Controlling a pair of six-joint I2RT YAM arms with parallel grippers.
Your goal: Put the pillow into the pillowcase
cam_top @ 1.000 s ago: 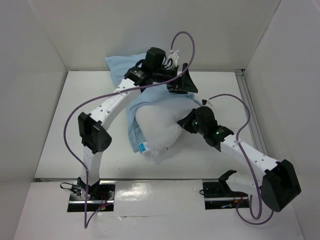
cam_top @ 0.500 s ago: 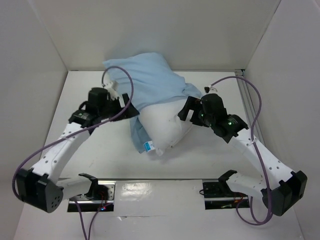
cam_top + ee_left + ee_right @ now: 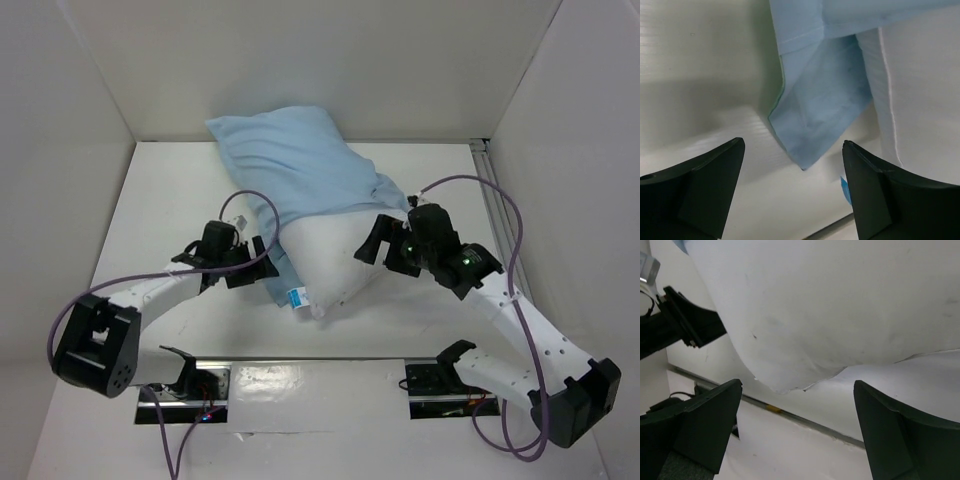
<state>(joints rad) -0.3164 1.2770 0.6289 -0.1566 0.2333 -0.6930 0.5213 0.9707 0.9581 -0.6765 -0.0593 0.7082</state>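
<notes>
The pale blue pillowcase [image 3: 290,165] lies at the back of the table, pulled over the far part of the white pillow [image 3: 325,260]. The pillow's near end sticks out, its blue-and-white label [image 3: 294,297] at the near left corner. My left gripper [image 3: 252,263] is open, low on the table just left of the pillowcase's loose near corner [image 3: 820,110], which lies ahead of its jaws [image 3: 792,187] and apart from them. The right gripper [image 3: 372,242] is open at the pillow's right side; the pillow's bulge [image 3: 840,305] hangs just beyond its jaws [image 3: 797,430], nothing between them.
White walls close in the table [image 3: 170,200] at the left, back and right. A metal rail [image 3: 495,205] runs along the right edge. Purple cables [image 3: 470,185] loop above both arms. The two arm bases [image 3: 185,385] sit at the near edge.
The left arm has swung from the far side over the pillowcase down to the near left. The right gripper has opened and moved to the pillow's right side. The pillowcase now lies uncovered.
</notes>
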